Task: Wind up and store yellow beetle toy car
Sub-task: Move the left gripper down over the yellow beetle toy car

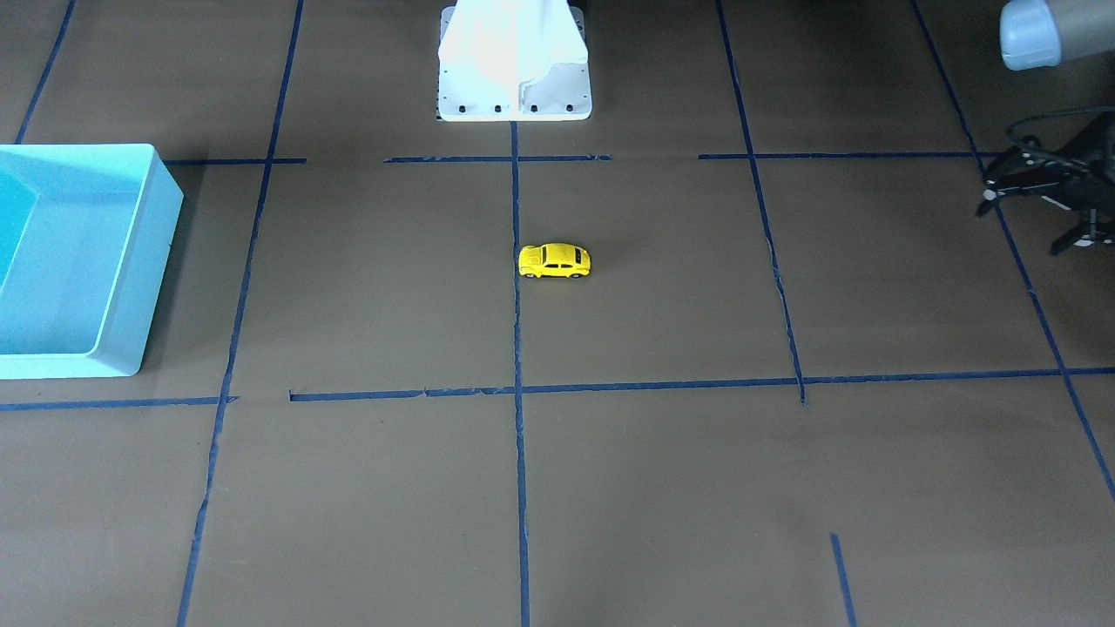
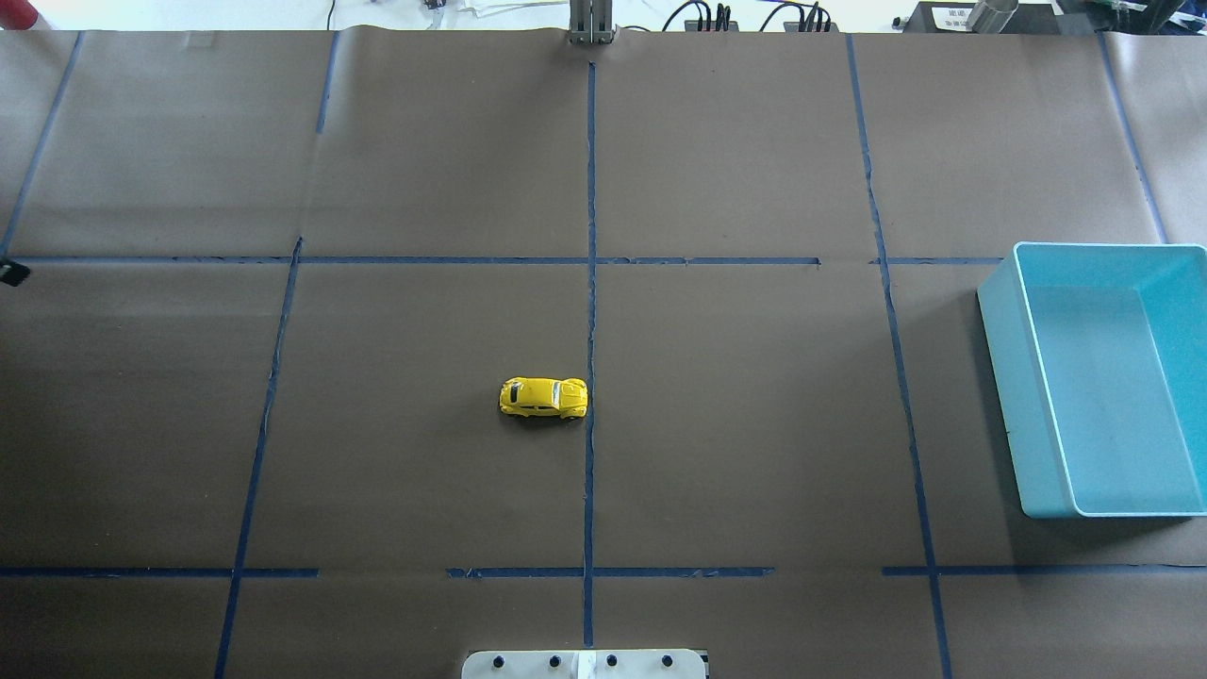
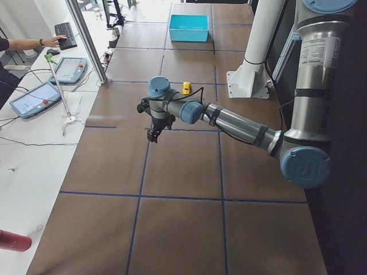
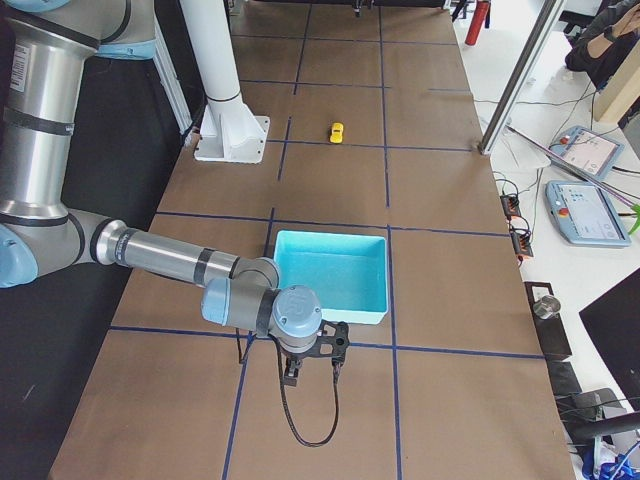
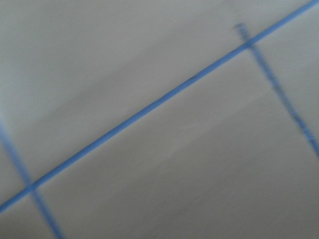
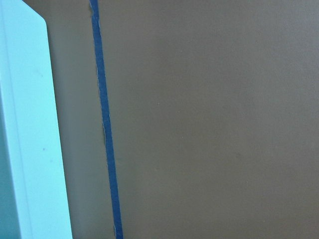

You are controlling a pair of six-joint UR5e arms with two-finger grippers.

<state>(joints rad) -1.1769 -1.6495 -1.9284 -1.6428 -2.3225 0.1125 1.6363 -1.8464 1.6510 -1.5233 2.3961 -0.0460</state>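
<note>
The yellow beetle toy car (image 1: 555, 261) stands on its wheels near the middle of the brown table, beside the centre tape line; it also shows in the overhead view (image 2: 543, 398) and small in the side views (image 3: 186, 87) (image 4: 337, 132). The turquoise bin (image 2: 1004, 377) sits on my right side, with nothing visible inside. My left gripper (image 1: 1021, 222) hovers far out on the left side, well away from the car, its fingers spread and empty. My right gripper (image 4: 312, 370) hangs just beside the bin's outer wall (image 6: 30, 149); it is wide open.
The white robot base (image 1: 514, 78) stands at the table's near edge, in line with the car. Blue tape lines (image 2: 590, 283) divide the brown surface. Operator tablets (image 3: 34, 94) and a keyboard lie on a side table.
</note>
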